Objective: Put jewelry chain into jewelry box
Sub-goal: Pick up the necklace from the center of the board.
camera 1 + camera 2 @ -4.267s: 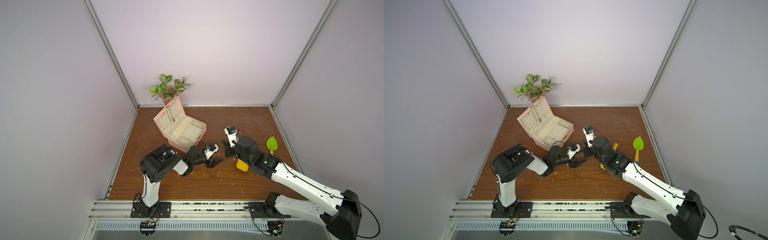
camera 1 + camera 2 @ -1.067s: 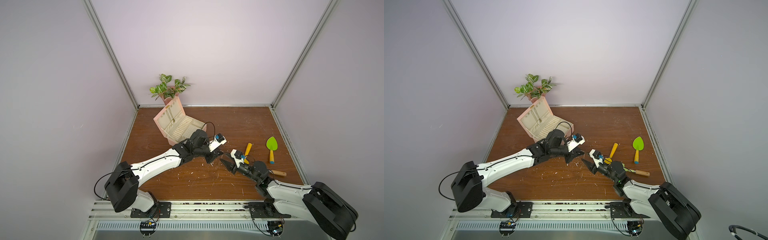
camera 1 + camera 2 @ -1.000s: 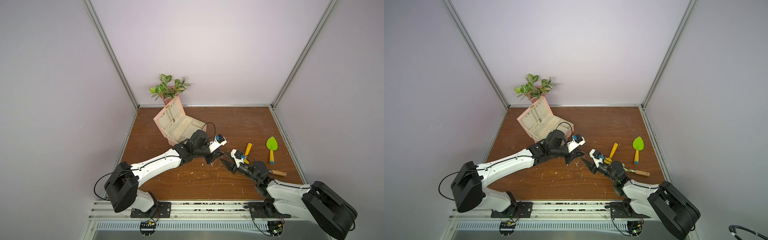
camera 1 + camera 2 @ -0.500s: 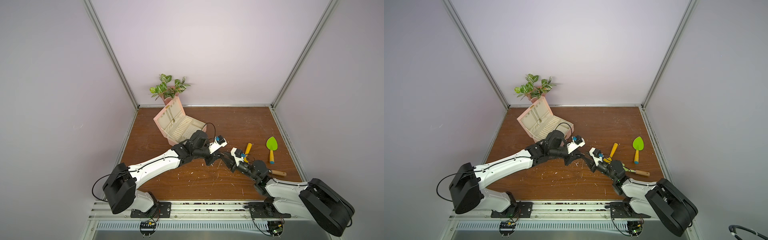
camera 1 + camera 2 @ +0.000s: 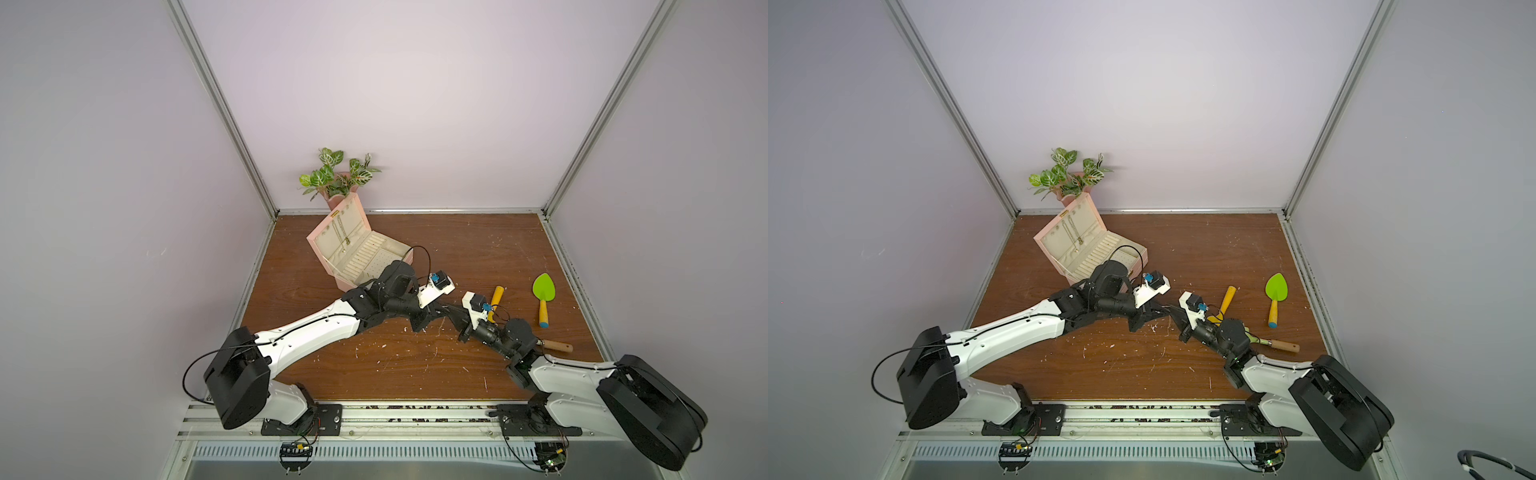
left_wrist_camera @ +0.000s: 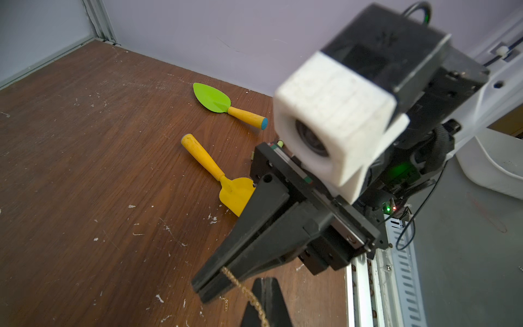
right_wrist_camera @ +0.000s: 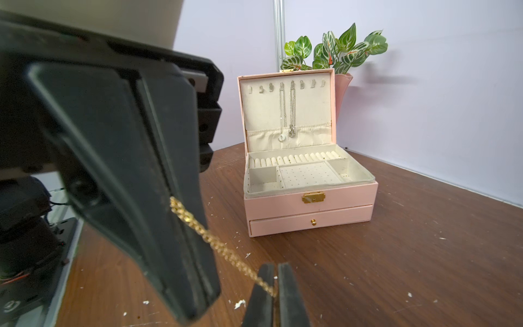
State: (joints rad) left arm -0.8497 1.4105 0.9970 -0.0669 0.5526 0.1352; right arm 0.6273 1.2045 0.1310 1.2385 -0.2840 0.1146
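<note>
The right gripper (image 7: 276, 283) is pinched tight on the jewelry chain (image 7: 215, 243). The chain runs in a straight line to the left gripper (image 6: 265, 294), which is also clamped on it. Farther back, apart from the chain, the jewelry box (image 7: 345, 195) stands with its lid upright. Two thin necklaces (image 7: 287, 113) hang inside the lid. A pink vase (image 7: 343, 85) of leaves stands behind the box.

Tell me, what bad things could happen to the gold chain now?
The left fingers and right fingers both pinch the jewelry chain, stretched between them; pulling apart could snap it or yank it free. The jewelry box has small compartments, so the chain might drape over the rim. It could also tangle with the necklaces hanging in the lid.
</note>
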